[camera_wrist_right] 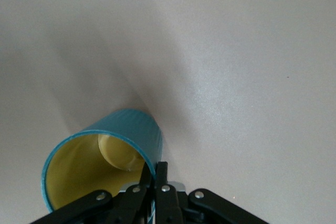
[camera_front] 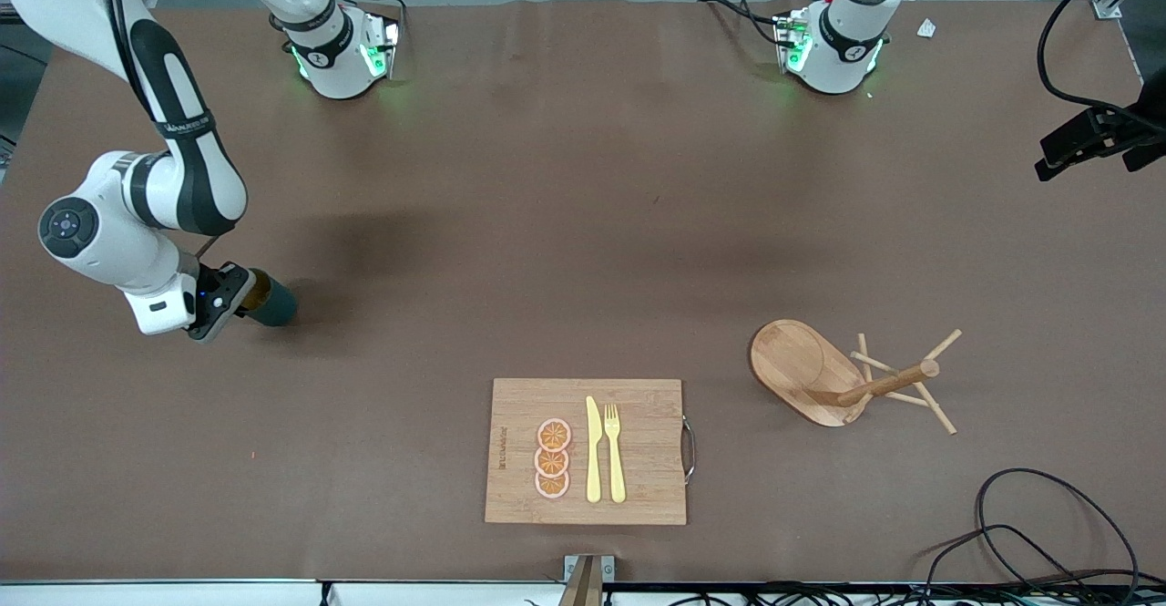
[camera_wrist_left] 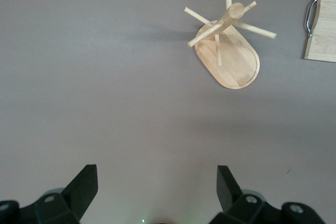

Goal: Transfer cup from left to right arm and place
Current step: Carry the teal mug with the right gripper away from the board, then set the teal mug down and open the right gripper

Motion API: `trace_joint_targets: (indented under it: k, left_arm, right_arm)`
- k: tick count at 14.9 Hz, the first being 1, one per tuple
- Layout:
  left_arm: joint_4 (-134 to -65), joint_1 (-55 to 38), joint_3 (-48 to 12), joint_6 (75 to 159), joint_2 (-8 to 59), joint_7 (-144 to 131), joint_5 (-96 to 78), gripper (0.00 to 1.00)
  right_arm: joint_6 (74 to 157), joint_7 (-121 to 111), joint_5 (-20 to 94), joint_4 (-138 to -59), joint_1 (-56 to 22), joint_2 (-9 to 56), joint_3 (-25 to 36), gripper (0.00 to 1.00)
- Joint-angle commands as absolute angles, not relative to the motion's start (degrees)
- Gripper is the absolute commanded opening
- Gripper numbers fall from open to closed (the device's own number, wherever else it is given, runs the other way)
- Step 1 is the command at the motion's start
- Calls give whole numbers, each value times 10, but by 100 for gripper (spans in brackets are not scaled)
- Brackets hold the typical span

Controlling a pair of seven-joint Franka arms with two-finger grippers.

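The right gripper [camera_front: 239, 301] is clenched on the rim of the cup [camera_front: 271, 303], one finger inside the yellow interior and one against the teal outer wall, as the right wrist view shows. The cup [camera_wrist_right: 102, 169] is upright, right down by the table [camera_front: 510, 223] at the right arm's end; whether its base touches the surface I cannot tell.

The left gripper [camera_wrist_left: 157, 190] is at the right edge of the front view, its arm waiting. Its wrist view shows the fingers spread wide with nothing between them, looking down on the wooden peg rack [camera_wrist_left: 228, 51] and the corner of the cutting board [camera_wrist_left: 323, 24].

The cup looks like a stiff plastic tumbler: rigid, fairly light, smooth enough to slip, and unlikely to chip if dropped. A pinch on the wall at the rim, as now, seems workable, but it puts the weight off to one side, so it may swing. I would judge a grip across the body steadier. No handle is visible.

The board [camera_front: 588, 451] carries a yellow knife [camera_front: 593, 449], a fork [camera_front: 615, 453] and orange slices [camera_front: 552, 458], nearer the front camera.
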State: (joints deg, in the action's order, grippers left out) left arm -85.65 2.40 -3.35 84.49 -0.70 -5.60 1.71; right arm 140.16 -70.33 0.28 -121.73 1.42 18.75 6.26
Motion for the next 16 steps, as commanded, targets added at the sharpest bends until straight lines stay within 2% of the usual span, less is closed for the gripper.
trace_joint_targets:
  k: [1, 2, 3, 4, 5, 6, 10, 13, 16]
  left_arm:
    - [-865, 21, -36, 850, -17, -63, 29, 100]
    - [-866, 21, -36, 850, -17, -63, 28, 100]
    - [-866, 21, -36, 850, -17, -63, 28, 100]
    - [-865, 21, -36, 850, -17, -62, 29, 100]
    - [-865, 21, -36, 850, -17, -62, 29, 100]
    - [-865, 21, -36, 850, -17, -62, 29, 100]
    - [-865, 25, -35, 850, -18, -48, 24, 100]
    - [-865, 25, -35, 847, -19, -48, 24, 100]
    - [-865, 26, -32, 847, -19, -47, 24, 100]
  right_arm:
    - [1410, -715, -4, -1226, 29, 185, 53, 1]
    - [1410, -715, -4, -1226, 29, 185, 53, 3]
    - [1411, -714, -3, -1225, 29, 185, 53, 17]
    - [1412, -714, -3, -1223, 31, 186, 53, 68]
    - [1411, -714, -3, -1223, 33, 186, 53, 94]
    - [1409, -713, -3, -1221, 32, 185, 52, 100]
    - [1370, -668, 4, -1193, 29, 174, 51, 100]
    - [1228, -523, 4, -1124, 24, 159, 49, 100]
    - [1145, -398, 2, -1075, 13, 137, 49, 100]
